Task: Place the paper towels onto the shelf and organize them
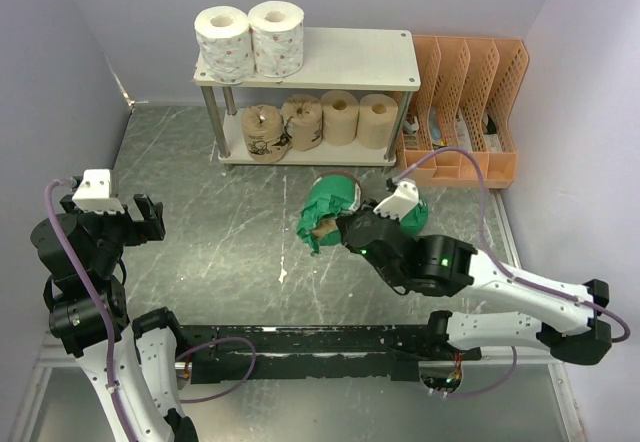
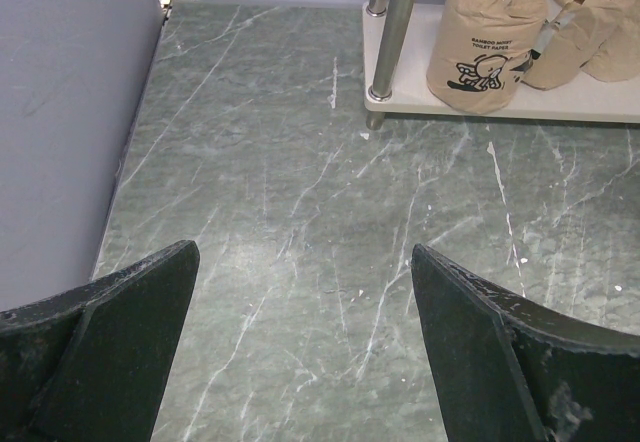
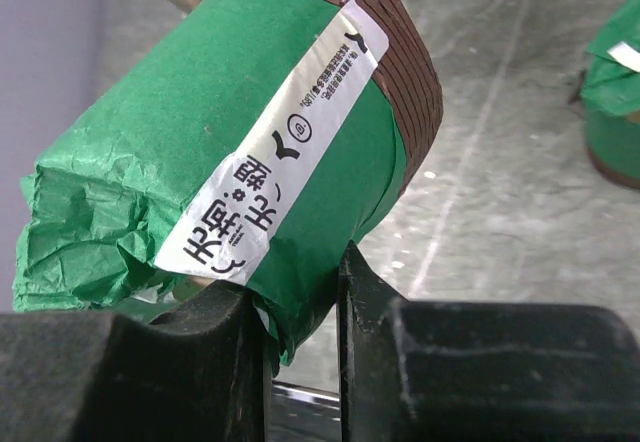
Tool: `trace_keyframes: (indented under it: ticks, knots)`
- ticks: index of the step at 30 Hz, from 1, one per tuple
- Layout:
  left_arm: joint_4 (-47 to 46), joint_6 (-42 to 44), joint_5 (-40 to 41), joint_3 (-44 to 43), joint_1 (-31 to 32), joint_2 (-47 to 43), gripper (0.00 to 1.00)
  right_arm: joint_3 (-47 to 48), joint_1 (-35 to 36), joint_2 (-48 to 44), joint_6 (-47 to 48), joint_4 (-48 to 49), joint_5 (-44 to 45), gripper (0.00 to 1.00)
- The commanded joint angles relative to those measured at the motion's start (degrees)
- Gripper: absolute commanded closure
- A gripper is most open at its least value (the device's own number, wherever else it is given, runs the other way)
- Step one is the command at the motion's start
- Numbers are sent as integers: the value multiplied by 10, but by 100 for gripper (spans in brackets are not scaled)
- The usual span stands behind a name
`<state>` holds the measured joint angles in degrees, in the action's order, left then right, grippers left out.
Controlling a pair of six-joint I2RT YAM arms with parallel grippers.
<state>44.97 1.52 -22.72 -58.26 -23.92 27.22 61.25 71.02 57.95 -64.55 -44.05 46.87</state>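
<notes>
R gripper (image 3: 300, 312), near-closed, nips green-wrapped cylindrical paper-towel roll (image 3: 200, 152) by rim; wrap may tear, roll drop. L gripper (image 2: 305, 312) wide apart, empty.

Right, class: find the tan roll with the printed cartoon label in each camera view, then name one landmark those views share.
Top external: the tan printed roll, upper centre, leftmost on the lower board of the shelf.
Left wrist: top right, standing beside a silver leg.
Right wrist: not in it; a green-wrapped roll fills the frame.
Shared landmark: that silver leg in the first two; the marbled table in all three.
</notes>
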Motion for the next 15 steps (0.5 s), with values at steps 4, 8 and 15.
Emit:
trace_keyframes:
  ticks: [4,8,15]
  knots:
    - [-16,3,-8,2,-6,-1,2,168,-13,24,-48,-4,28,100]
    - [-16,3,-6,2,-7,7,2,310,-49,97,51,-12,20,100]
    - [-17,3,-6,2,-7,27,2,530,-262,222,147,17,-131,100]
